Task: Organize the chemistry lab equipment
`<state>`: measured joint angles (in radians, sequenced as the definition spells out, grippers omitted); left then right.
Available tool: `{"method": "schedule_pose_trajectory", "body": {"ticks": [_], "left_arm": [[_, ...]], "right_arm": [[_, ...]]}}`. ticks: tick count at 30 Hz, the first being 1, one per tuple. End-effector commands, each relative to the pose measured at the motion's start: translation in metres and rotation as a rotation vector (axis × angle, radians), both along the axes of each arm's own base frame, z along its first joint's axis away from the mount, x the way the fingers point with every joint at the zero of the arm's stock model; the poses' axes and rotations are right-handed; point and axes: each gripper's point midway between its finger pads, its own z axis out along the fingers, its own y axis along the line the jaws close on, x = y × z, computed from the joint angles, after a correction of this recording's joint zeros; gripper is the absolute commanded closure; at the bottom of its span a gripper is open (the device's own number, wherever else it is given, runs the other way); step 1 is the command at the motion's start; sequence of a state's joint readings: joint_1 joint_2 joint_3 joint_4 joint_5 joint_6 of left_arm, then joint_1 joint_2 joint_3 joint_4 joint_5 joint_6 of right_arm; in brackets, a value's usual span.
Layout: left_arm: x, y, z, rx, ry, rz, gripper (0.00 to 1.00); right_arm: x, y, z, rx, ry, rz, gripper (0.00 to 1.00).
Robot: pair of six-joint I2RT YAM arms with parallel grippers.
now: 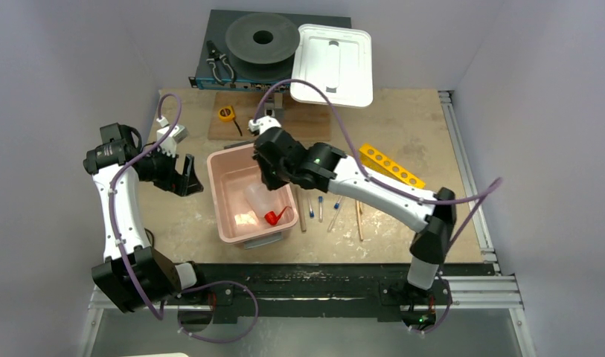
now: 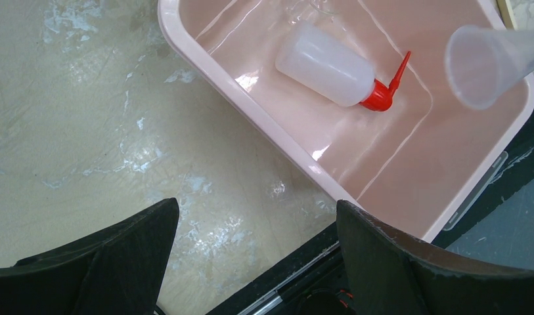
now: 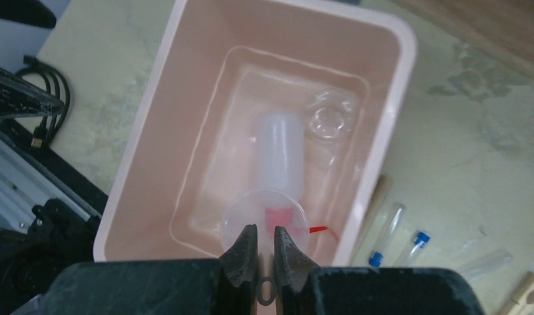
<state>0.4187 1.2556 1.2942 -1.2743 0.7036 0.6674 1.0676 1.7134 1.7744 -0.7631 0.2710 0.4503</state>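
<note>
Right pincer [image 3: 265, 239] is seen clamped together on the narrow stem of a clear plastic funnel [image 3: 264, 216], which is held over the inside of a pink rectangular plastic tub [image 1: 216, 197]. A small white squeeze bottle with red spout [image 2: 326, 63] is laid on its side on the tub floor. A tiny clear glass [image 3: 330, 118] is also seen on the tub floor, near the far wall. Left pincer [image 2: 257, 256] is held wide apart with nothing in it, over the bare bench [image 1: 448, 149] just beside the tub's left wall. Thin clear blue-capped tubes [image 1: 321, 209] and wooden sticks [image 1: 300, 210] are laid on the bench right of the tub. A yellow holed rack [image 1: 392, 167] is placed farther right, partly hidden by the right arm.
</note>
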Motion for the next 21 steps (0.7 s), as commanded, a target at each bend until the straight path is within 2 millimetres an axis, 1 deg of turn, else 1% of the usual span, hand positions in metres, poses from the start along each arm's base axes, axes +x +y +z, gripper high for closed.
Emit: {"method": "schedule_pose_trajectory", "body": {"ticks": [1, 3, 5, 6, 7, 12, 14, 17, 20, 21], "left_arm": [[0.001, -0.002, 0.007, -0.009, -0.043, -0.015, 0.10], [0.001, -0.003, 0.006, -0.012, -0.042, -0.020, 0.10], [0.001, -0.003, 0.006, -0.010, -0.043, -0.020, 0.10], [0.001, -0.002, 0.006, -0.008, -0.043, -0.021, 0.10], [0.001, -0.002, 0.006, -0.006, -0.045, -0.021, 0.10], [0.002, -0.002, 0.007, -0.002, -0.054, -0.025, 0.10], [0.002, -0.002, 0.008, -0.002, -0.057, -0.027, 0.10], [0.002, -0.003, 0.008, -0.006, -0.058, -0.031, 0.10], [0.001, -0.004, 0.006, -0.010, -0.053, -0.032, 0.10], [0.000, -0.004, 0.006, -0.008, -0.052, -0.032, 0.10]], "right_arm": [[-0.020, 0.042, -0.012, -0.033, 0.071, 0.184, 1.00], [-0.026, 0.057, -0.026, -0.053, 0.109, 0.227, 1.00], [-0.031, 0.068, -0.045, -0.071, 0.158, 0.262, 1.00], [-0.033, 0.072, -0.054, -0.078, 0.179, 0.274, 1.00], [-0.035, 0.075, -0.067, -0.094, 0.204, 0.284, 1.00], [-0.049, 0.088, -0.111, -0.122, 0.316, 0.356, 1.00], [-0.047, 0.090, -0.129, -0.147, 0.335, 0.359, 1.00], [-0.037, 0.093, -0.151, -0.172, 0.346, 0.346, 1.00], [-0.024, 0.098, -0.166, -0.185, 0.343, 0.329, 1.00], [-0.020, 0.101, -0.169, -0.184, 0.338, 0.326, 0.98]]}}
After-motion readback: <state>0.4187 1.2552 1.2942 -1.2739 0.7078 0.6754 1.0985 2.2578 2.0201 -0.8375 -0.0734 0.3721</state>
